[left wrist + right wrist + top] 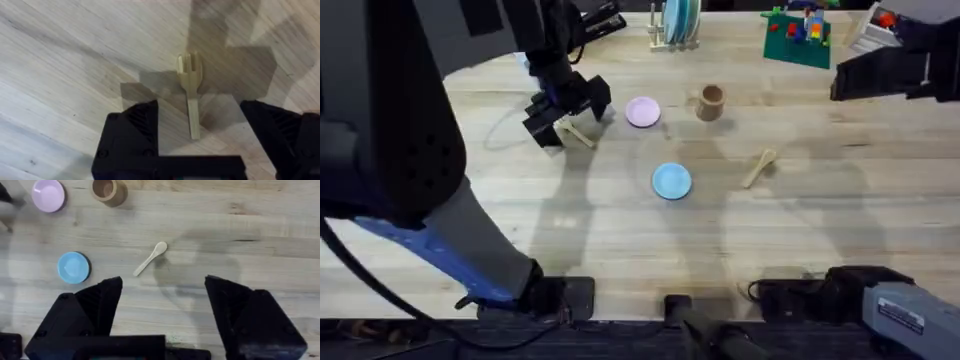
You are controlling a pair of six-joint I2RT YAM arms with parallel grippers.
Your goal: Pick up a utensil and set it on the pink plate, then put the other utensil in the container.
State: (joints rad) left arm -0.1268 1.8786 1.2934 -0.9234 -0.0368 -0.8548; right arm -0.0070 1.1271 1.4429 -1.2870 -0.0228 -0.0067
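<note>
Left end effector: the two black fingers are spread wide, released, and hold nothing. The fork lies flat on the tabletop in the gap between them; its handle end sits between the fingertips without touching either, and its tines point away from the end effector. In the overhead view the left end effector hangs low over the fork, whose near end is partly covered by the fingers (only the pale shaft shows clearly there). Whether the fingertips touch the tabletop cannot be determined.

Right end effector: its fingers are also spread wide and empty. The spoon lies on the tabletop ahead of the gap between them, well apart from both fingers, with its bowl toward the far side. In the overhead view the right arm appears large and dark at the upper right edge, cut off by the frame, so its fingers cannot be made out there.

Remaining task items: the pink plate sits empty just beyond the left end effector toward the table's middle. The container stands upright near the plate, on the side away from the left end effector. The blue plate lies between the two end effectors, near the spoon.
</note>
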